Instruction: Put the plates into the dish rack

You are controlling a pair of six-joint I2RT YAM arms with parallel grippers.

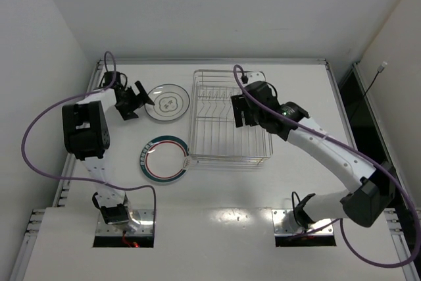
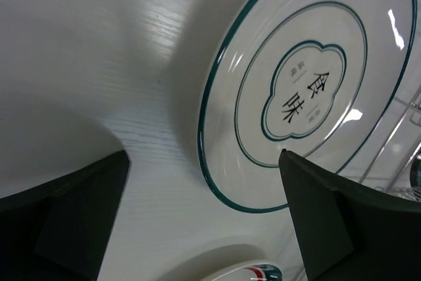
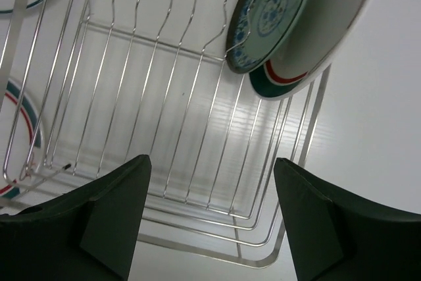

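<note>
Dish rack (image 1: 220,137) sat mid-table (image 1: 296,83), silver wire with upright tines. Right gripper (image 3: 209,228) hung directly over it, jaws well apart and nothing between them. Two plates stood on edge in the tines toward one end, ahead of that gripper and clear of it. The bigger was a racked banded plate (image 3: 335,18), white with a green rim and a red ring. The smaller was a blue patterned plate (image 3: 270,11), leaning against its face.

Left gripper (image 2: 204,225) was spread as wide as it goes and held nothing. It sat just beside the teal-rimmed plate (image 2: 309,90), which lay flat on the table left of the rack. In the wrist view one finger (image 2: 342,222) overlapped the plate's edge — contact not resolvable.

Writing: 食味 in black at that plate's centre, inside a teal clover outline. The smaller characters around it were unreadable.

A second plate, the table banded plate (image 1: 164,158), lay flat nearer the arm bases, close to the rack's near-left corner. It had the same green rim and red ring, and neither gripper was on it.
</note>
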